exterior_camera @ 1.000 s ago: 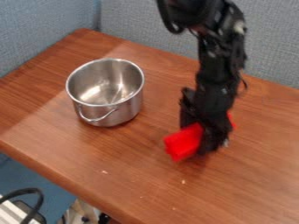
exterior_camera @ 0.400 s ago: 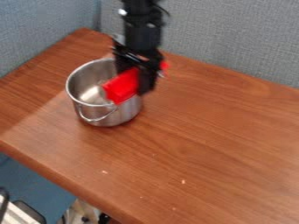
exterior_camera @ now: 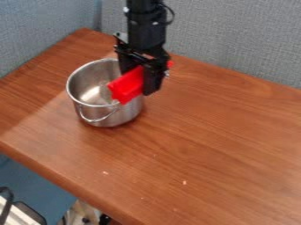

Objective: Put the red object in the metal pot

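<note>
Holding the bright red rectangular block (exterior_camera: 127,83) in my black gripper (exterior_camera: 140,77), I am now at the shiny round stainless-steel pot (exterior_camera: 106,91), whereas a second ago I stood well to the right over the bare tabletop with the block low near the wood. Compared with the frame just before this one, almost nothing differs. My jaws are closed on the block's far end, set partly apart by its width, and the block slants down and to the left, its lower end over the pot's right rim and open mouth. I cannot tell whether it touches the rim. The pot has straight, mirror-like sides and a thin wire handle drooping on its near side. It sits on the left part of a smooth, brown wooden table (exterior_camera: 200,149).
</note>
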Robot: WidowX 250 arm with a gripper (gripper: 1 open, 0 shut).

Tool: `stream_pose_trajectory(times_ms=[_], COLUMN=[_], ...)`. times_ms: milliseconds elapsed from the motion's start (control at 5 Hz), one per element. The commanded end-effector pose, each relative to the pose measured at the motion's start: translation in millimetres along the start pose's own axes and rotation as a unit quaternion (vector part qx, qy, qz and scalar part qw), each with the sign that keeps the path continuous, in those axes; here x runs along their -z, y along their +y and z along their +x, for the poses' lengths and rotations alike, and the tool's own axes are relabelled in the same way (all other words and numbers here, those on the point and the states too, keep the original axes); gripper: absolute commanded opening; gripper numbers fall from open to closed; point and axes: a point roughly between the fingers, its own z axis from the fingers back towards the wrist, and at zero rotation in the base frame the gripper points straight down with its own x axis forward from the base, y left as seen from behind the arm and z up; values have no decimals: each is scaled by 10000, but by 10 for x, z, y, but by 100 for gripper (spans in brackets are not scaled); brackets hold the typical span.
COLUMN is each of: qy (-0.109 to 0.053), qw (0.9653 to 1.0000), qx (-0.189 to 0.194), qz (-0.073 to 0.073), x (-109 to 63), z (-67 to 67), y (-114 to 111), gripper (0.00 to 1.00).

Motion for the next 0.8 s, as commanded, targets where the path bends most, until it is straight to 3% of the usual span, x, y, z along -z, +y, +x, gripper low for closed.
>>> stream_pose_trajectory(times_ms=[0,200,600], qy=[-407,-412,-568], qw=[9989,9986,9982], qx=[171,315,57], qz=[176,115,189], x=[-258,-248,-220], z=[117,202,488], y=[-124,-284,-526], gripper=[0,0,0])
